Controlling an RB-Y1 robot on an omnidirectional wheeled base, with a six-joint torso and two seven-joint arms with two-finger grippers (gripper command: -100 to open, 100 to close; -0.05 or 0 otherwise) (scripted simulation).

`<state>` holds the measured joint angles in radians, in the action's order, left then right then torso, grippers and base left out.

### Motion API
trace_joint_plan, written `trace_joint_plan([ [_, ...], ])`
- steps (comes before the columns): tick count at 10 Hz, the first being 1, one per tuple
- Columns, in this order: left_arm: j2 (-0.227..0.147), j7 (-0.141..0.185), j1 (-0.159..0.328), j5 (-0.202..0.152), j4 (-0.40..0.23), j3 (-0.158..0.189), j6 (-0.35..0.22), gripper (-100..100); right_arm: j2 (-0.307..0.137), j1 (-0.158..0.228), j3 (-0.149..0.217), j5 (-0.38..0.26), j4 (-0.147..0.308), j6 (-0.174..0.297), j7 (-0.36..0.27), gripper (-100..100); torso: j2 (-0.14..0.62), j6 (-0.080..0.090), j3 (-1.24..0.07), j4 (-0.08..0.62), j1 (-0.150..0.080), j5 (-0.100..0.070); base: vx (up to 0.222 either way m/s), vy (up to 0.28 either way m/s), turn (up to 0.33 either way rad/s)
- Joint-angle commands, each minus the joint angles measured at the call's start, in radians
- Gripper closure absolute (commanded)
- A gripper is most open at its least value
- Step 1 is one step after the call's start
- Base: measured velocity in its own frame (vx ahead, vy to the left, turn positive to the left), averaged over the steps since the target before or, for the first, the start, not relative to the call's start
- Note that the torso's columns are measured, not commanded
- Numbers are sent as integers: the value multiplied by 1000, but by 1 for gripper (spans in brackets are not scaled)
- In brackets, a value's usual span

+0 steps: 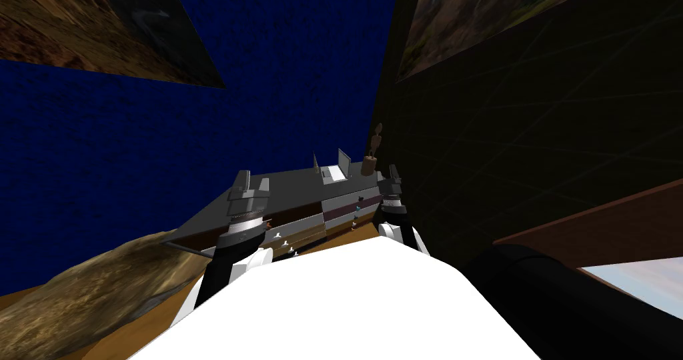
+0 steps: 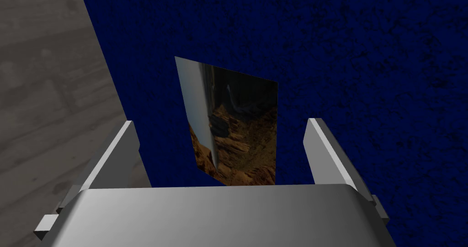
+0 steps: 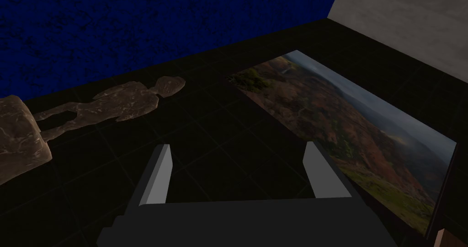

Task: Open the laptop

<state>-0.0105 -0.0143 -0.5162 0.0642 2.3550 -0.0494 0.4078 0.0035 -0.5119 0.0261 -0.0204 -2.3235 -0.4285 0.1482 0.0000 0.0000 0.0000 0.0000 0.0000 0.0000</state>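
Laptop (image 1: 331,171), small and pale grey, lies at the far end of the table (image 1: 280,188), toward its right side, between the two arms and beyond both. From left to right it shows a flat pale slab, then a darker grey panel standing up from the slab's right edge. How far the lid is raised I cannot tell.

At the far left, a brown, mottled, rounded mass (image 1: 100,296) lies on the orange-brown floor (image 1: 150,323) by the table's near-left corner. Next, the left tool (image 1: 250,184) hovers over the table's smooth, matte grey top, its flat blade-like fingers (image 2: 123,143) wide apart with nothing between them. The table's front carries long drawer faces (image 1: 303,221), some light grey and some dark maroon-brown, dotted with small knobs (image 1: 277,235). Near the laptop on its right stands a wooden figurine (image 1: 373,151), a jointed human shape on a blocky base, veined brown in the right wrist view. Just beside it, at the table's right end against a dark gridded wall (image 1: 533,143), the right tool (image 1: 393,176) has its fingers (image 3: 157,175) spread wide, gripping nothing.
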Motion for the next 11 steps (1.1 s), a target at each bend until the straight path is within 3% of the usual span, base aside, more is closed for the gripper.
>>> trace_joint_plan([
  [1,0,0,0,0,0,0,0,0,0,0,0,0,0,0,0,0,40,0,-82,41,0,0,0,0,0],
  [9,0,0,0,0,0,0,0,0,0,0,0,0,0,0,0,0,618,0,-1234,617,0,0,0,0,0],
  [10,0,0,0,0,0,0,0,0,-43,2,4,-4,8,2,-9,-100,691,0,-1382,691,0,0,7,9,33],
  [11,0,0,0,0,0,0,0,0,-74,3,9,-9,17,3,-18,-100,725,0,-1451,724,0,0,4,16,45],
])
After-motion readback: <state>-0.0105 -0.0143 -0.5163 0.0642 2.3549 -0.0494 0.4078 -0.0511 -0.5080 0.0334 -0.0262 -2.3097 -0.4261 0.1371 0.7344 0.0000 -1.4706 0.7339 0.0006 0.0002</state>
